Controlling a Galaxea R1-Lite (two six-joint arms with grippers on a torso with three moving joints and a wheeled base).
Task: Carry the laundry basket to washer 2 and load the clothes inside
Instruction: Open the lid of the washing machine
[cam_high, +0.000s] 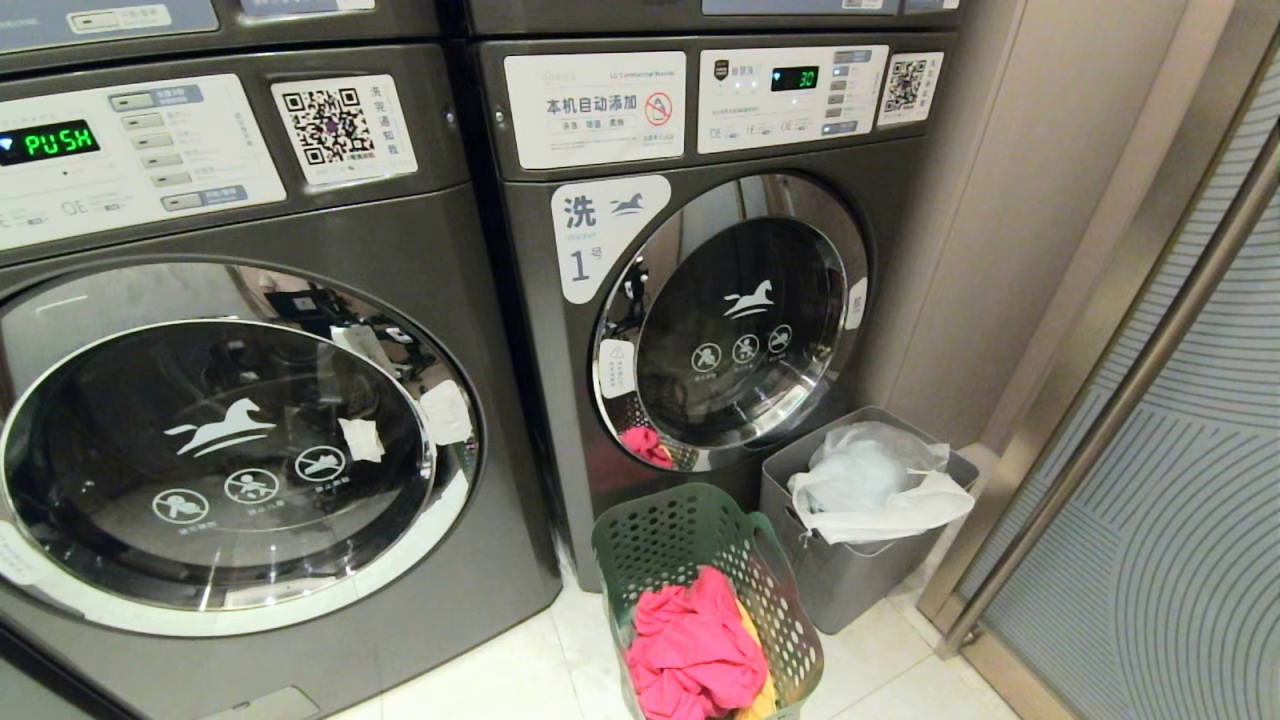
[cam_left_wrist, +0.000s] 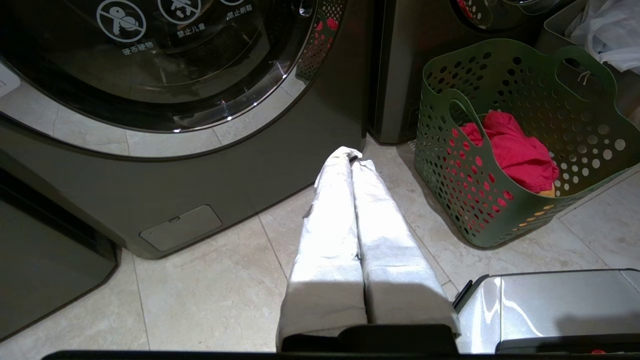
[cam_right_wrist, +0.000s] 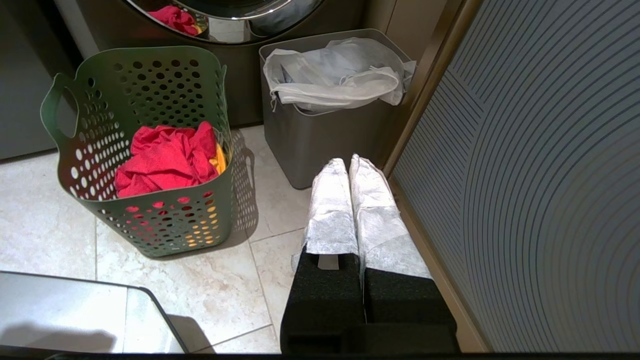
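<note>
Head view puts you low in front of two dark grey front-loaders: the right-hand one carries the label with the numeral 1 (cam_high: 597, 238), so by my reading the larger, nearer machine on the left is washer 2 (cam_high: 230, 440), though its own label is not in sight. Its round glass door looks shut against the chrome ring, and its display reads PUSH. Look for the laundry basket (cam_high: 668, 530) on the tiled floor at the foot of machine 1, just beside the grey bin (cam_high: 850, 580) with a white bag, and to the right of washer 2. Inside it you can see the clothes (cam_high: 695, 645), a pink-red garment heaped over a yellow-orange one; no grey-green piece shows. Your left gripper (cam_left_wrist: 348, 155) hangs low over the floor before washer 2 with its padded fingers pressed together and nothing between them. Your right gripper (cam_right_wrist: 346, 164) is likewise closed and empty, near the bin and the patterned panel on the right. Judging by this, nothing is done yet: you have the basket to grasp and carry across, the door to open, and all the garments to load.
</note>
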